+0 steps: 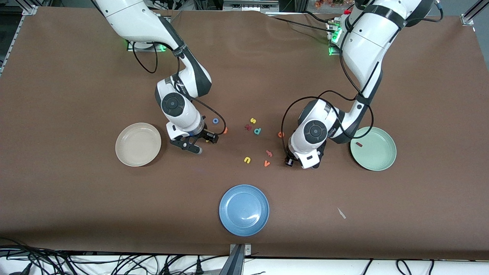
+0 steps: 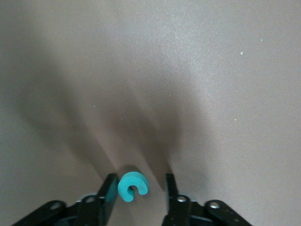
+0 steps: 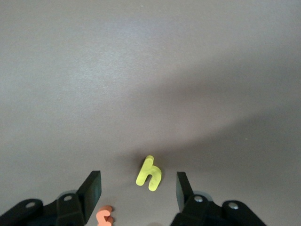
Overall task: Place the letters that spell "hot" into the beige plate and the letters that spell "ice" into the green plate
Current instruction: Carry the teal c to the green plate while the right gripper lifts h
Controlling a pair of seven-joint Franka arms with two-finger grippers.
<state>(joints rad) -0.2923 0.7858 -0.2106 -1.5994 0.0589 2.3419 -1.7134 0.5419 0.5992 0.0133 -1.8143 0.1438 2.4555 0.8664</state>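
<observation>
In the left wrist view my left gripper (image 2: pixel 140 184) is down at the table, open around the teal "c" (image 2: pixel 133 187). One finger (image 2: pixel 109 192) touches the piece and the other stands clear of it. My right gripper (image 3: pixel 137 182) is open low over the table beside the beige plate (image 1: pixel 138 144), with the yellow "h" (image 3: pixel 149 173) lying loose between its fingers. The blue "o" (image 1: pixel 215 121) and the orange "e" (image 1: pixel 281 134) lie on the table. The dark red "i" (image 1: pixel 358 144) rests in the green plate (image 1: pixel 378 154), next to my left gripper (image 1: pixel 301 162).
An orange piece (image 3: pixel 104 217) lies by one right finger. Between the arms lie a yellow "s" (image 1: pixel 253 120), a teal letter (image 1: pixel 257 131), a yellow "u" (image 1: pixel 247 160) and an orange "v" (image 1: pixel 266 163). A blue plate (image 1: pixel 244 209) sits nearest the front camera.
</observation>
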